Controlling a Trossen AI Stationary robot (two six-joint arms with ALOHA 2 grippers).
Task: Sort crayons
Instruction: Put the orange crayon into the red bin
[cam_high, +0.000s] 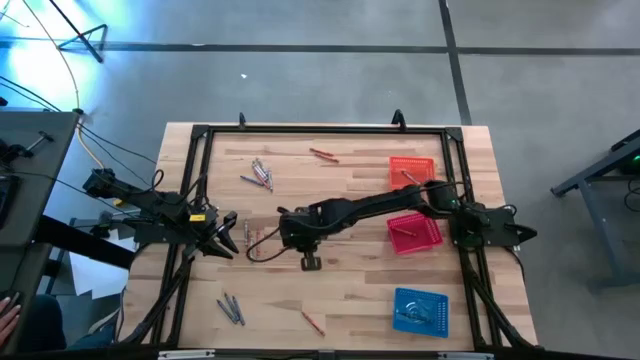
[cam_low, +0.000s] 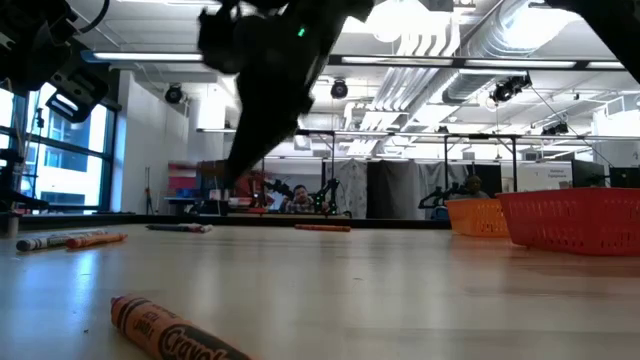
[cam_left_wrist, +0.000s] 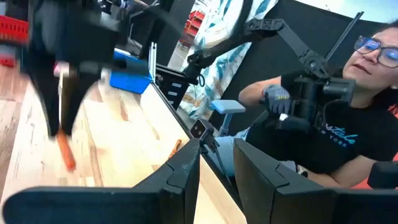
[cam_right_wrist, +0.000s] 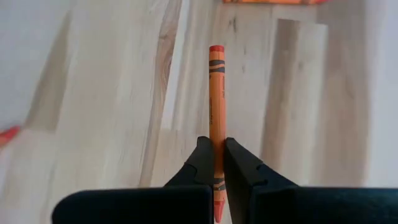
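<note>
Right wrist view shows an orange crayon (cam_right_wrist: 216, 124) pinched upright between the right gripper (cam_right_wrist: 215, 163) fingers, its lower tip just inside the picture's edge, above bare wood of the table (cam_right_wrist: 106, 112). From overhead that gripper sits near table centre, the crayon too small to see there, red basket (cam_high: 414, 233) at 3 o'clock. At 9 o'clock the left gripper (cam_high: 228, 236) waits, jaws partly apart on nothing.

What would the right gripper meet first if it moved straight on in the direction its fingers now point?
Probably only the bare wooden table. The right gripper, shut on an orange crayon, looks down at plain boards, with nothing else directly ahead. Depth is unclear, so this is a judgement.
</note>
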